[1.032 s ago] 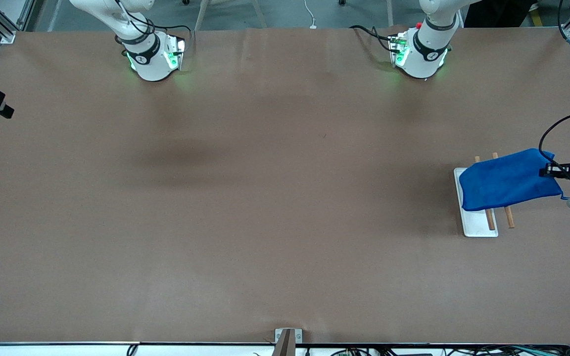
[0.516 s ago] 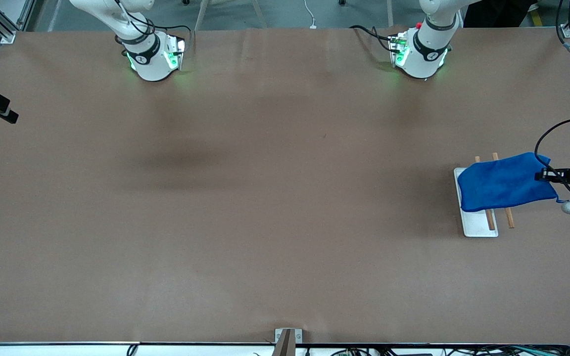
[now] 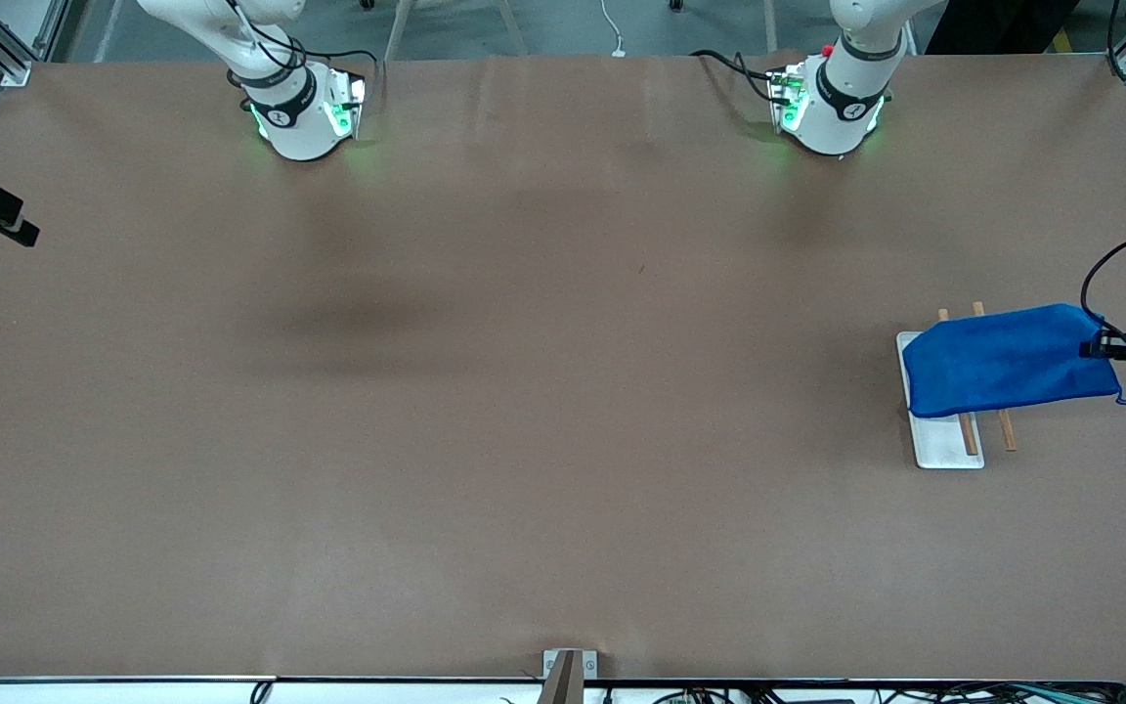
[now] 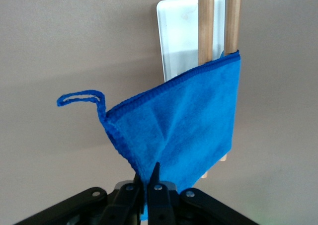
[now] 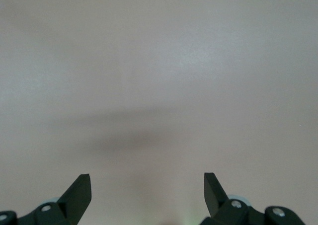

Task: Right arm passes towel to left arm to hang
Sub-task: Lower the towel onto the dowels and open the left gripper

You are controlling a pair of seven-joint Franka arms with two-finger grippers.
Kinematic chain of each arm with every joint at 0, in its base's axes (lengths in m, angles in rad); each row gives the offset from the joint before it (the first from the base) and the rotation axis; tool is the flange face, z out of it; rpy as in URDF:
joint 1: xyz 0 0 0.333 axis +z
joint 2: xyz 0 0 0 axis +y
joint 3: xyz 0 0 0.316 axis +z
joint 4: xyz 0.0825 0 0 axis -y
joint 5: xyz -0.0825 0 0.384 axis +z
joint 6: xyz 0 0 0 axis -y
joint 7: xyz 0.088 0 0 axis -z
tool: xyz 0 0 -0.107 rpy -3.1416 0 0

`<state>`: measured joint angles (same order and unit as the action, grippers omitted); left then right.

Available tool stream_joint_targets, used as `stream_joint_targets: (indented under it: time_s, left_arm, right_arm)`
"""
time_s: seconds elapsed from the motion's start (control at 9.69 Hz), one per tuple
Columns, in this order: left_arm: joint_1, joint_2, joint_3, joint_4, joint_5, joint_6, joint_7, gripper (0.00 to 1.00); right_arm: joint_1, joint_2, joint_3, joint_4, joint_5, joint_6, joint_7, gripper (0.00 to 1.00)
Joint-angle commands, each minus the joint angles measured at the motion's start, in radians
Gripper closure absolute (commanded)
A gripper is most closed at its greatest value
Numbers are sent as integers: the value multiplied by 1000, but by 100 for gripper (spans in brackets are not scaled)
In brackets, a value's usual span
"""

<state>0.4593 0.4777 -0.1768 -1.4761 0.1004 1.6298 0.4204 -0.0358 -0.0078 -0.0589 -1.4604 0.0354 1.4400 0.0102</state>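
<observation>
The bright-blue towel (image 3: 1008,362) lies draped across two wooden rods (image 3: 1005,428) that stand over a white base plate (image 3: 944,445), toward the left arm's end of the table. My left gripper (image 3: 1101,345) is shut on one corner of the towel, at the edge of the front view. In the left wrist view the towel (image 4: 189,120) fans out from my left gripper (image 4: 147,173) over the rods (image 4: 206,26), and a thin blue loop (image 4: 79,97) hangs off one corner. My right gripper (image 3: 21,230) waits at the right arm's end of the table. It stands open and empty (image 5: 147,183) over bare table.
The two robot bases (image 3: 299,117) (image 3: 832,108) stand along the table's edge farthest from the front camera. A small metal bracket (image 3: 568,670) sits at the nearest edge. Brown table surface (image 3: 563,391) stretches between the rack and the right gripper.
My left gripper has drawn the towel's corner outward toward the left arm's end of the table, and the cloth now lies flatter over the rods. The right gripper has drifted slightly.
</observation>
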Motion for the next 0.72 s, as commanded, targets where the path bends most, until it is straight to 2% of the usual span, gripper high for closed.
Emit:
stream_joint_targets:
  time_s: [0.0, 0.1, 0.21, 0.62]
  left_arm:
    - [7, 47, -6, 4, 19, 30, 12, 84]
    - [10, 51, -4, 4, 19, 34, 12, 58]
    - [12, 52, -6, 5, 19, 36, 14, 1]
    - [10, 10, -18, 51, 16, 31, 17, 0]
  right_arm:
    - [10, 2, 4, 6, -19, -1, 8, 0]
    - [10, 2, 4, 6, -19, -1, 8, 0]
    - [10, 2, 4, 6, -19, -1, 8, 0]
    - [13, 3, 4, 3, -19, -3, 8, 0]
